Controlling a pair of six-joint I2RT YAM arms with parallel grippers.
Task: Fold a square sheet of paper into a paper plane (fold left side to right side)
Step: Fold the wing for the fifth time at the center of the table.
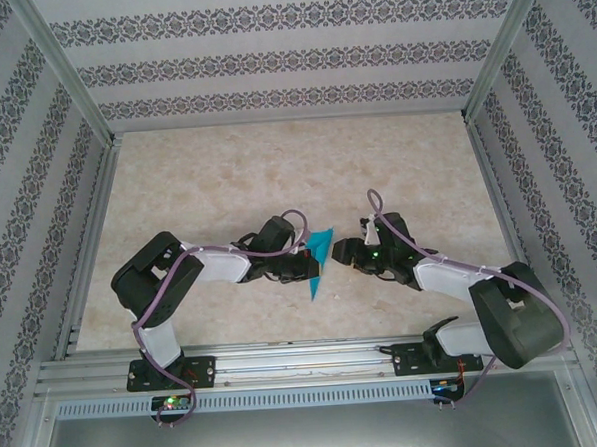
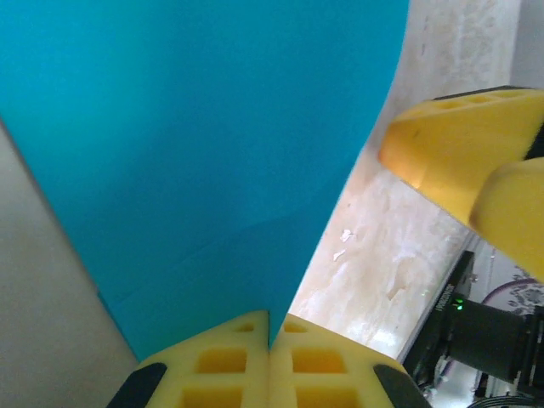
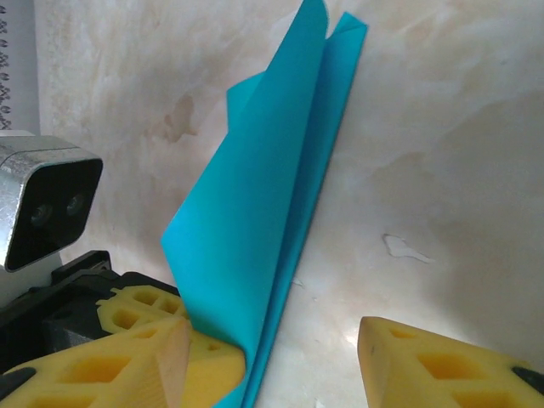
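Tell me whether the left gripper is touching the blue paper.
Touching. The left wrist view shows the left gripper with jaws shut on the lower edge of the blue paper.

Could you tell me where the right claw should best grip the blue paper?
Probably the free edges of the blue paper, away from where the shut left claw pinches it. Bring the open right claw in from the right, straddling both upstanding layers.

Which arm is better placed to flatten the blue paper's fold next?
Right, likely: the right tool is open and free beside the paper, while the left tool is shut on it, holding it up.
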